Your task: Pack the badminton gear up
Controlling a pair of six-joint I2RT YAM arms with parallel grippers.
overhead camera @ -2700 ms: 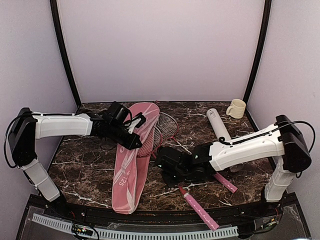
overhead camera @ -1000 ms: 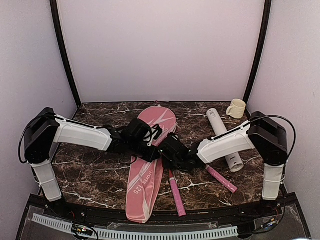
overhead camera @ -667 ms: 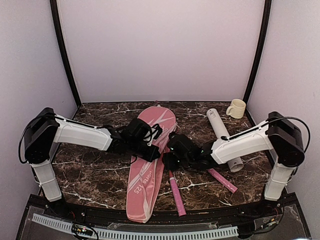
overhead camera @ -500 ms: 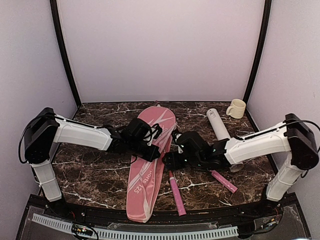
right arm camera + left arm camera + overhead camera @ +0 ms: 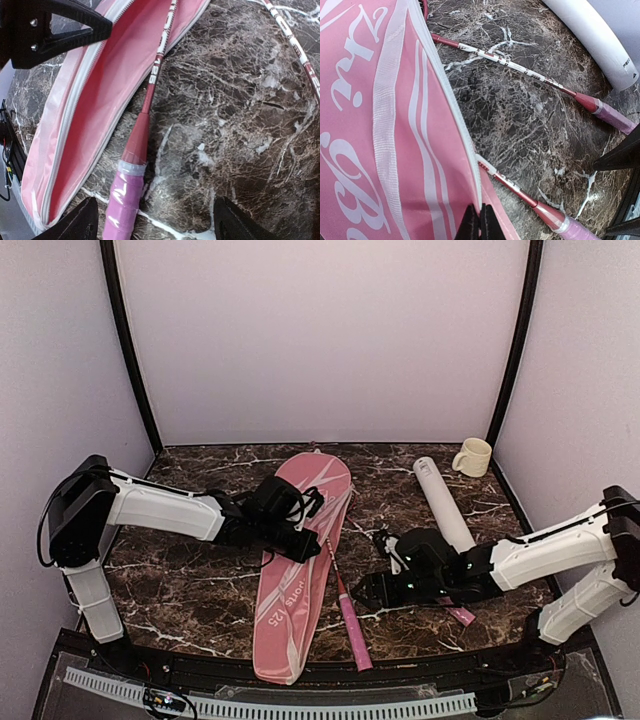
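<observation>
Fabric comes first: the pink racquet cover with white lettering (image 5: pixel 285 600) lies lengthwise down the middle of the dark marbled table (image 5: pixel 180 580). Your left gripper (image 5: pixel 480 224) is clamped shut on its white zip edge, holding that lip up so the mouth gapes. The cloth looks soft and limp. Expect it to sag and slide on the smooth stone if you pull, so hold it rather than tug.

One slim racquet (image 5: pixel 155 65) has its head end inside the cover. Its shaft runs out over the lip, and its pink wrapped handle (image 5: pixel 125 200) lies on the table just beside the cover. Your right gripper (image 5: pixel 155 226) hangs over that handle with its fingers spread wide and nothing between them.

The second racquet (image 5: pixel 520 67) also has its head end inside the cover, with its shaft crossing the bare table toward the white tube (image 5: pixel 445 505). The cream mug (image 5: pixel 472 456) stands apart in the far corner.

Both racquets should be very light, with thin, glossy shafts that would likely slip or twist in a pinch. Take hold on the thicker wrapped handle, close to the red cone, and slide the frame along its own length. The strings or rim could catch on the zip.
</observation>
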